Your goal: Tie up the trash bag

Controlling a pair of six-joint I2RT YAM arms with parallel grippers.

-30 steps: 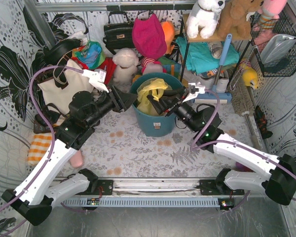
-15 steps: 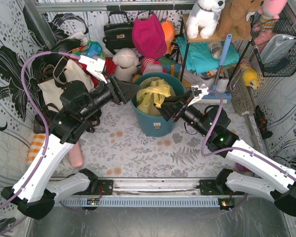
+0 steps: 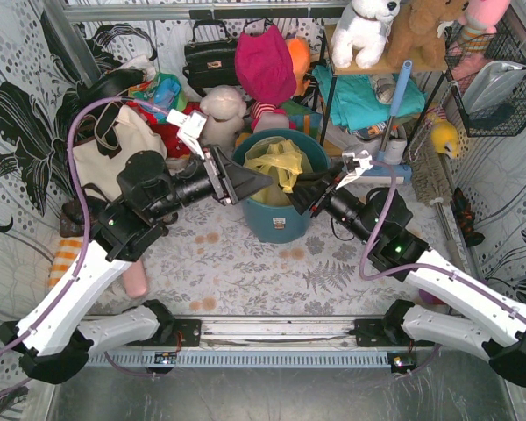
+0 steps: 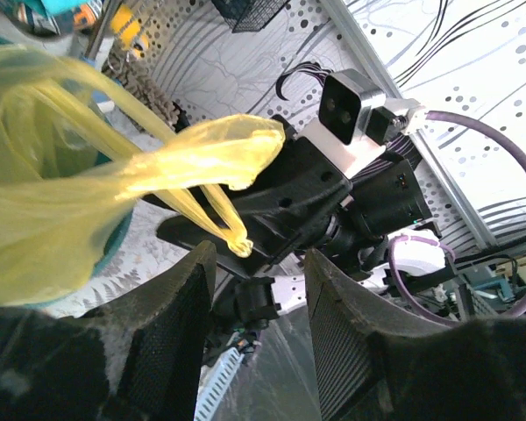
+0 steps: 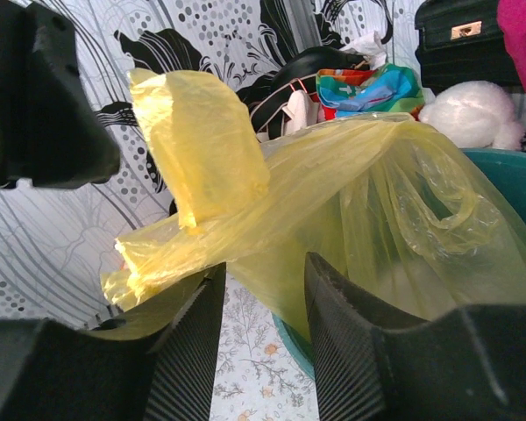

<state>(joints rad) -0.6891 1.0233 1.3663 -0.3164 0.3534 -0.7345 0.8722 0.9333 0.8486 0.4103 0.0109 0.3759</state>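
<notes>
The trash bag (image 3: 276, 165) is thin yellow plastic, sitting inside a round teal bin (image 3: 276, 221) at the middle of the floor mat. Its loose top flaps (image 5: 202, 149) stand bunched above the rim. My left gripper (image 3: 265, 181) reaches in from the left, open, over the bin's left rim. In the left wrist view a twisted bag strand (image 4: 232, 230) hangs just above the gap of the left gripper (image 4: 258, 256). My right gripper (image 3: 300, 190) comes from the right, open. In its wrist view the right gripper (image 5: 263, 267) has bag plastic draped right at its fingertips.
A cream tote bag (image 3: 105, 156) leans at the left. A black handbag (image 3: 212, 58), plush toys (image 3: 223, 110) and a shelf with a blue mop handle (image 3: 394, 96) crowd the back. A wire basket (image 3: 495, 83) hangs right. An orange striped cloth (image 3: 70, 260) lies at the left edge.
My left gripper swung right and forward from beside the bin to over its left rim, close to the bag. The right gripper shifted slightly. The bag's flaps now sit lower and more spread.
</notes>
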